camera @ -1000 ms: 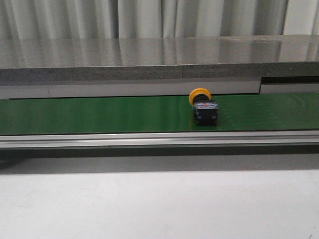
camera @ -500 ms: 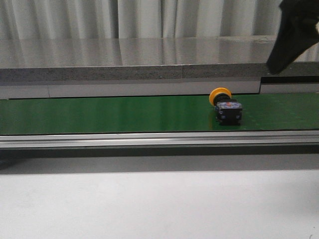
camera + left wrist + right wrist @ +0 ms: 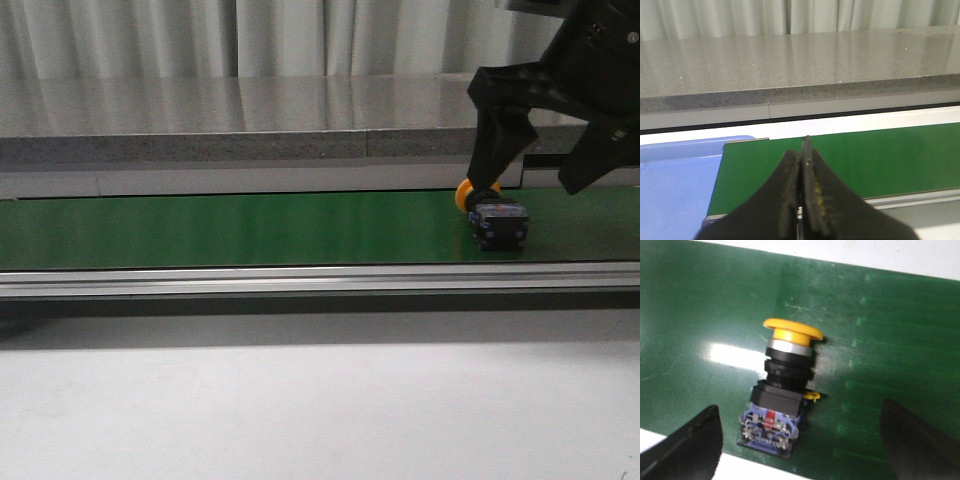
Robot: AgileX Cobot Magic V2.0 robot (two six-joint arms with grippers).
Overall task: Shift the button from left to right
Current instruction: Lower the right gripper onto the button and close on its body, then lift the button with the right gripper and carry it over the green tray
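The button lies on its side on the green belt, right of the middle, with its yellow-orange cap toward the back. In the right wrist view the button shows its yellow cap, black body and bluish base. My right gripper is open and hangs just above the button, with one finger on each side. In the right wrist view the right gripper has its jaws wide apart and touches nothing. My left gripper is shut and empty, held level in front of the belt. It is out of the front view.
A blue tray sits beside the belt's left end. A grey stone ledge runs behind the belt and a metal rail runs along its front. A white table surface lies in front.
The button has moved right along the belt. My right gripper has come down from the upper right and now straddles it, open.
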